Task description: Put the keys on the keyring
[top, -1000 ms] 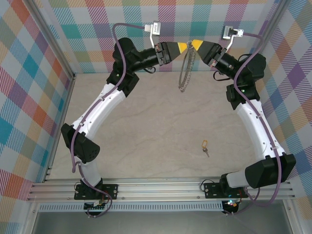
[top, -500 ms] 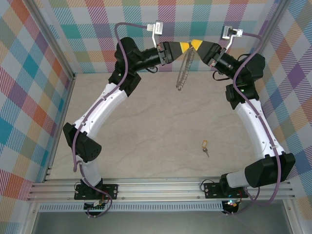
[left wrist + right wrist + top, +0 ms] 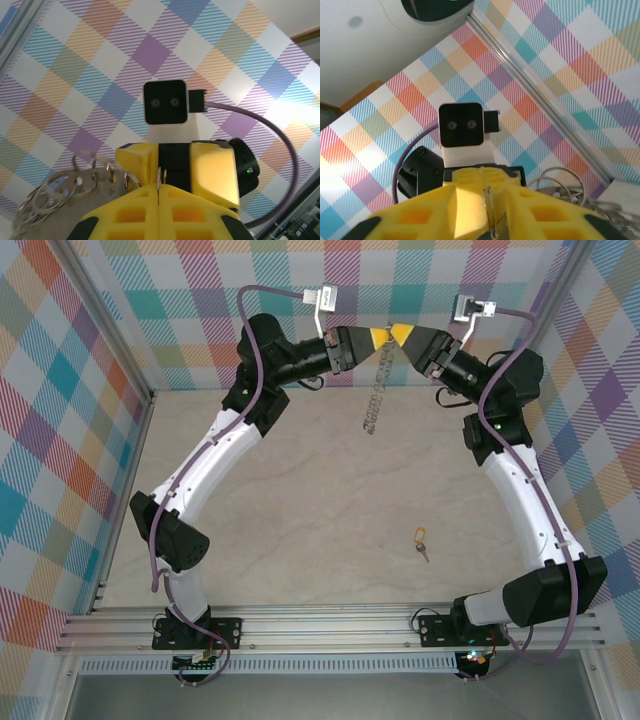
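The keyring (image 3: 374, 400), a floppy grey ring lined with small loops, hangs above the far end of the table from the two yellow-tipped grippers, which meet tip to tip. My left gripper (image 3: 381, 337) is shut on the ring's wire (image 3: 161, 179), and the ring's loops (image 3: 67, 184) dangle to the left in its wrist view. My right gripper (image 3: 401, 334) faces it, its fingers slightly parted around the same wire (image 3: 490, 210), with more ring loops (image 3: 560, 182) to the right. The tiny gold-headed key (image 3: 420, 540) lies alone on the table, nearer the right arm's base.
Plaid walls close in the table (image 3: 300, 510) at the back and sides, right behind both grippers. An aluminium rail (image 3: 330, 625) carries the arm bases along the near edge.
My left gripper has closed onto the ring's wire. My right gripper's fingers have parted. The hanging ring has drawn narrower and straighter under the tips.
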`<state>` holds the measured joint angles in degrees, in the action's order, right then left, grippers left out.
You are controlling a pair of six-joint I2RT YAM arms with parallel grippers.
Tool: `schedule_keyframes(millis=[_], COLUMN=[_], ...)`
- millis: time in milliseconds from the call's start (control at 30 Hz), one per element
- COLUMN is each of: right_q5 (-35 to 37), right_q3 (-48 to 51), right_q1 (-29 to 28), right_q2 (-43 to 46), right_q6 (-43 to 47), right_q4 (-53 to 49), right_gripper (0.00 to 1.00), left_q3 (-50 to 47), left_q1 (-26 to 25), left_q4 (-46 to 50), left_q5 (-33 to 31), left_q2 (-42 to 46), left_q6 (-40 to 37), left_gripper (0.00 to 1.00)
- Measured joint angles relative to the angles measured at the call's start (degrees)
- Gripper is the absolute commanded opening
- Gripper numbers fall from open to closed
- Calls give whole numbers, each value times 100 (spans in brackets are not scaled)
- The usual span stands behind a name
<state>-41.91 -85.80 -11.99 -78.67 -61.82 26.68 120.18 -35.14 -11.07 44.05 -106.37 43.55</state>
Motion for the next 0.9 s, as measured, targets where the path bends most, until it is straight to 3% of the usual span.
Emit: schedule_keyframes(millis=[333,500,900], right_q5=[-269,-638,-1600], right_q3=[-44,-382,-688], right_q1=[448,481,297], right_q2=[568,599,437], right_q6=[658,1172,1478], right_q4=[-1333,-2100,-2592], right_gripper=[41,32,35], left_q3=[955,1700,1840], left_q1=[-9,-9,-9], left_q4=[2221,3499,4719], left_q5=[313,540,763], left_q2=[0,-7,-46], left_q6=[-1871,-2975,-4044], left_gripper=[0,0,0])
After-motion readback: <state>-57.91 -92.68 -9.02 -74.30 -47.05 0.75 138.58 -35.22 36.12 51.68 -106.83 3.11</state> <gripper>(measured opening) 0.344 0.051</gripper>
